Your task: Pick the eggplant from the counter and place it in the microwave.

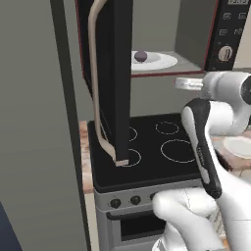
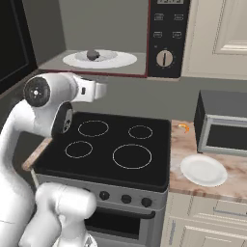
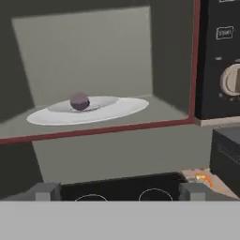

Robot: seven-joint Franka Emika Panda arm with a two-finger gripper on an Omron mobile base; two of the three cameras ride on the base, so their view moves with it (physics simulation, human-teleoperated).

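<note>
The eggplant (image 1: 140, 55) (image 2: 93, 54) (image 3: 79, 101) is a small dark purple lump resting on the white round dish (image 3: 112, 110) inside the microwave (image 1: 196, 29) (image 2: 166, 38) (image 3: 93, 51). The microwave's black door (image 1: 115, 73) hangs wide open to the left. My gripper (image 1: 181, 83) (image 2: 103, 89) (image 3: 118, 192) is open with nothing between its fingers. It hovers over the stovetop, in front of and slightly below the cavity, well apart from the eggplant. The counter (image 2: 190, 149) (image 1: 84, 147) flanks the stove.
The black glass stovetop (image 2: 111, 144) (image 1: 147, 147) lies under my arm. A white plate (image 2: 203, 170) (image 1: 240, 146), a dark grey box (image 2: 224, 123) and a small orange thing (image 2: 183, 128) (image 3: 201, 179) sit on the right counter. A grey wall stands left of the door.
</note>
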